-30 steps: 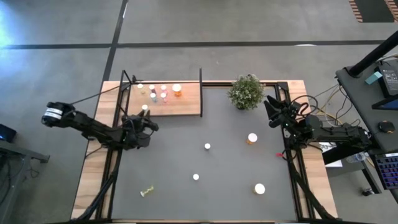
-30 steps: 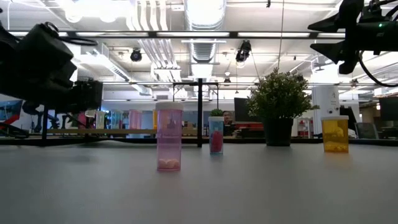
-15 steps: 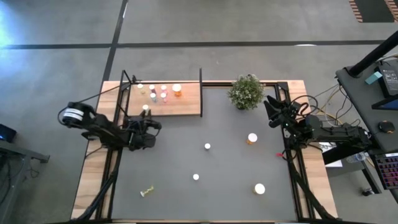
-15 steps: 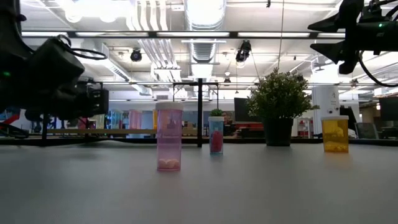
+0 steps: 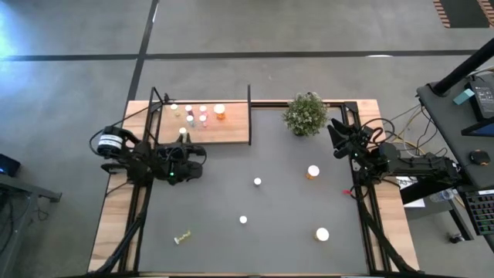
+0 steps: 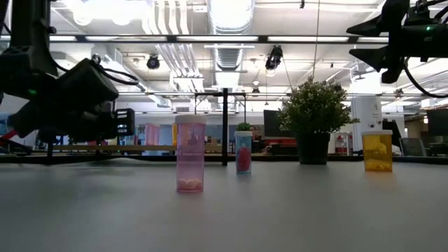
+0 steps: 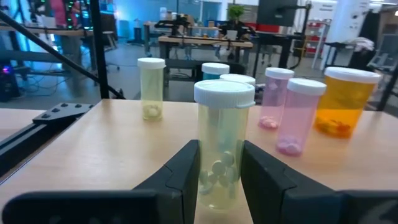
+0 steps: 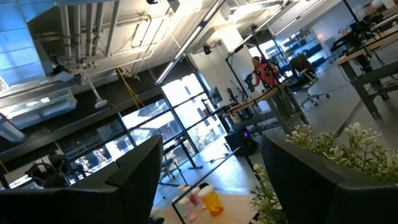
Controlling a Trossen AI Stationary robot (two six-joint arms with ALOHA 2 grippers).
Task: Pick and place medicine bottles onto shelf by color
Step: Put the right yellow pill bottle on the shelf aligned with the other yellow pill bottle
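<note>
The work surface is a dark grey tabletop (image 5: 262, 208) with light-wood edge strips, set on a grey concrete floor; the low view shows an open, brightly lit workshop with ceiling ducts behind it. A potted plant (image 5: 306, 113) stands at the upper centre-right of the high view.

The shelf (image 5: 231, 127) lies at the upper left of the table. It already carries a yellow-green bottle (image 7: 152, 87), two pink bottles (image 7: 300, 115), a bluish one and a larger orange bottle (image 7: 346, 101).

Step in hand: placement. The left gripper (image 7: 219, 171) is clamped on a yellow-green bottle (image 7: 224, 140), held upright over the near edge of the shelf, at left-centre of the high view. Whether the base touches the board cannot be told.

Next move, as judged: carry the bottle toward the matching yellow-green one, set it down upright, then release.

Several bottles remain on the table: a pink bottle (image 6: 190, 152), a blue one (image 6: 377, 150), two orange ones, and one lying on its side (image 5: 182, 237) at lower left.

The right gripper (image 8: 211, 180) waits at the table's right edge, raised, fingers spread apart and empty.
</note>
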